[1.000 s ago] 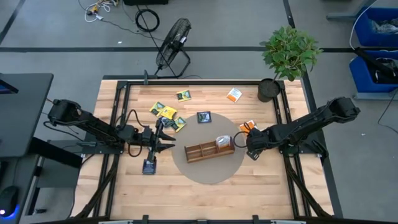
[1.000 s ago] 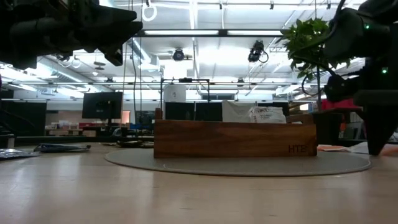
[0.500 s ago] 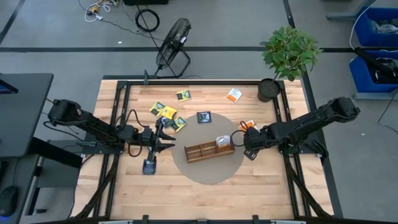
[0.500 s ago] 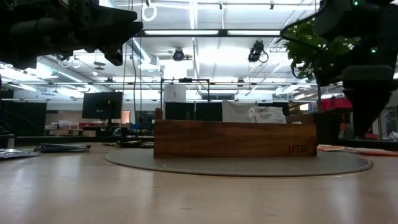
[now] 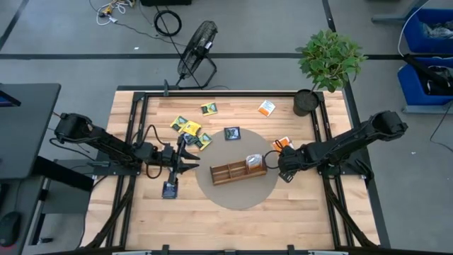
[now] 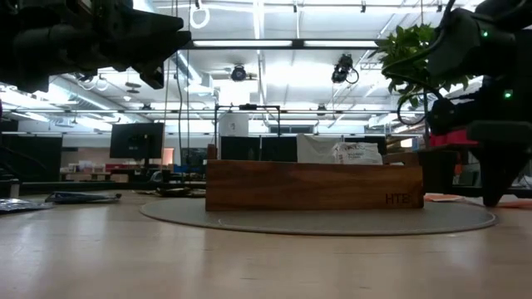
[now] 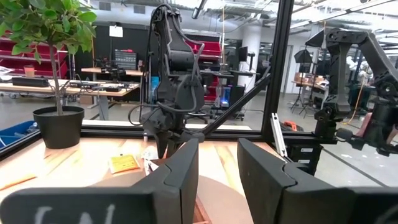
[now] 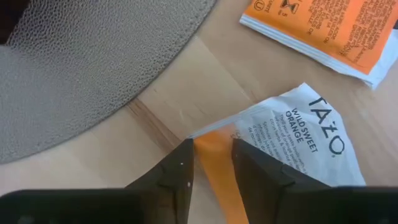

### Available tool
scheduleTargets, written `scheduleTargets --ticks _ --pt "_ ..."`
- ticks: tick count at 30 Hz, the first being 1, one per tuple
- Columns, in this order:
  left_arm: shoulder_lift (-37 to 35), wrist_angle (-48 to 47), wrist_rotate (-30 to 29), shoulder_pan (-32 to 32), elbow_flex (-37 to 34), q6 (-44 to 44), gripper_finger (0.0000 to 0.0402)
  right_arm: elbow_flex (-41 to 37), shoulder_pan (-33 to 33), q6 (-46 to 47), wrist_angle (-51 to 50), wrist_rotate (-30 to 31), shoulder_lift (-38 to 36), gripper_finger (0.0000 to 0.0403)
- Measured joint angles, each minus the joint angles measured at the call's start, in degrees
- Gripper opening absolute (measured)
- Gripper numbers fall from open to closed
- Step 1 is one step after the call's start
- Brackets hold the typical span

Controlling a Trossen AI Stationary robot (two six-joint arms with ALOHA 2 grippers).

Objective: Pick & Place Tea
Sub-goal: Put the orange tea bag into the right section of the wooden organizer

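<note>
Tea sachets lie flat on the wooden table: yellow-and-green ones [image 5: 187, 129], a dark one [image 5: 231, 132], an orange one [image 5: 266, 108], a dark blue one [image 5: 170, 189] and an orange-and-white pair [image 5: 283, 144]. A white sachet [image 5: 253, 161] stands in the wooden tray [image 5: 230, 172]. My right gripper [image 8: 211, 162] is down at the table, open by a narrow gap, over one orange-and-white sachet [image 8: 292, 143]. My left gripper [image 5: 190, 159] waits open above the table, left of the tray. My right gripper comes from above, slanting toward the table's left, with one finger [image 8: 180, 171] on each side of the sachet's orange corner [image 8: 211, 143]. I cannot tell whether the fingers touch it. The sachet lies flat on the table.
The tray sits on a round grey mat [image 5: 241, 195]. A second orange sachet [image 8: 323, 28] lies just beyond the first. A potted plant [image 5: 306, 103] stands at the far right corner. A black frame rims the table. Bare wood shows along the near edge.
My right gripper rose off the table, shifted slightly toward the tray, then came down again to the table at the orange-and-white sachets. The sachets have stayed where they were.
</note>
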Motion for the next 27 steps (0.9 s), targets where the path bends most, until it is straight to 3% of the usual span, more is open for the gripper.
scheduleTargets --ticks 5,11,23,27 --pt "0.0 -0.1 0.0 0.0 0.0 0.0 0.0117 0.7 0.4 1.0 -0.5 0.0 0.5 0.0095" --pt "0.0 -0.2 0.0 0.0 0.0 0.0 0.0117 2.6 0.8 -2.1 -0.5 -0.1 0.7 0.0011" --pt "0.0 1.4 0.0 0.0 0.0 -2.2 0.0117 7.2 5.5 -3.1 -5.9 4.8 0.8 0.0001" --pt "0.0 2.2 -4.7 0.0 0.0 -5.1 0.0117 11.0 8.5 -6.2 -9.0 9.5 0.8 0.0001"
